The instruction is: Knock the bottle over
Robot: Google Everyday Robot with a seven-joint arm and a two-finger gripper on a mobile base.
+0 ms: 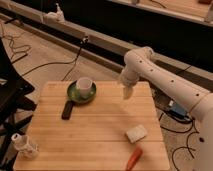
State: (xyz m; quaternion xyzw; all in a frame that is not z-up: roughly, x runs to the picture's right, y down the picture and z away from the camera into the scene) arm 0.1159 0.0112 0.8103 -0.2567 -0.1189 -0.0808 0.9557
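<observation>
The gripper (pixel 127 91) hangs at the end of the white arm (pixel 165 82), which comes in from the right side. It points down over the far right part of the wooden table (pixel 100 130), close to the far edge. It holds nothing that can be seen, and it is not possible to say whether it is spread or closed.

The bottle (pixel 24 145) is at the opposite corner, on the near left of the table and just beside the left edge. It seems to stand, with its round white cap on top. It is well apart from the gripper: almost the whole table top lies between them, on a diagonal.

A white cup (pixel 84 86) sits on a green pan (pixel 73 94) in the far left part of the table, to the left of the gripper. The pan's black handle points toward the front. Near the right front there is a pale sponge-like block (pixel 135 133), and an orange-red carrot-like piece (pixel 133 157) lies at the front edge below it.
</observation>
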